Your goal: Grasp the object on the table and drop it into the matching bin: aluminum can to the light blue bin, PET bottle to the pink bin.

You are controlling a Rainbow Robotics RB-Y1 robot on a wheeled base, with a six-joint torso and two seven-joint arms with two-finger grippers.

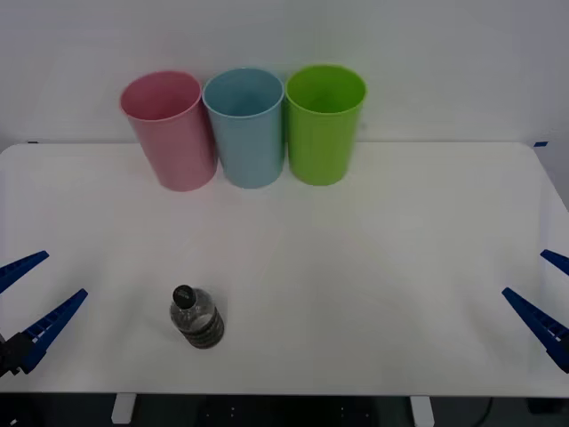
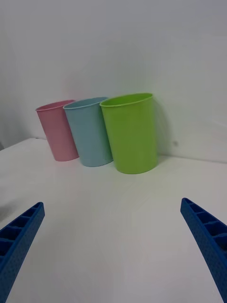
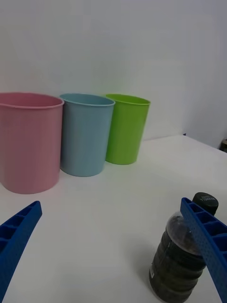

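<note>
Bins number three, standing upright in a row at the far edge of the table (image 1: 373, 267): the pink bin (image 1: 171, 133) on the robot's left, the light blue bin (image 1: 246, 129) in the middle and a green bin (image 1: 324, 124) on the right, each touching or just beside its neighbour. One PET bottle (image 1: 197, 318) stands upright near the front edge of the table, left of centre, well apart from the bins, its black cap on top and a dark band round its lower body.

From above, the left gripper (image 1: 31, 302) is raised at the left edge of the table with its two blue ribbed fingers spread apart and holding nothing; the bottle stands to its right, apart from the fingertips. The right gripper (image 1: 544, 289) sits at the right edge, its fingers likewise spread wide with nothing between them, far from the bottle.

The left wrist view brings the bottle (image 3: 182, 251) close: it shows the ribbed clear body, the dark lower part and the cap, partly behind one blue finger (image 3: 208, 241), though whether the finger touches the bottle cannot be told. Behind it stand the same bins, pink (image 3: 29, 142), light blue (image 3: 85, 135) and green (image 3: 125, 128).

The right wrist view looks over bare white tabletop (image 2: 113, 236) toward the row, with the green bin (image 2: 130, 135) nearest, then the light blue (image 2: 90, 132) and the pink (image 2: 57, 130), between that gripper's two separated fingers (image 2: 19, 236)
</note>
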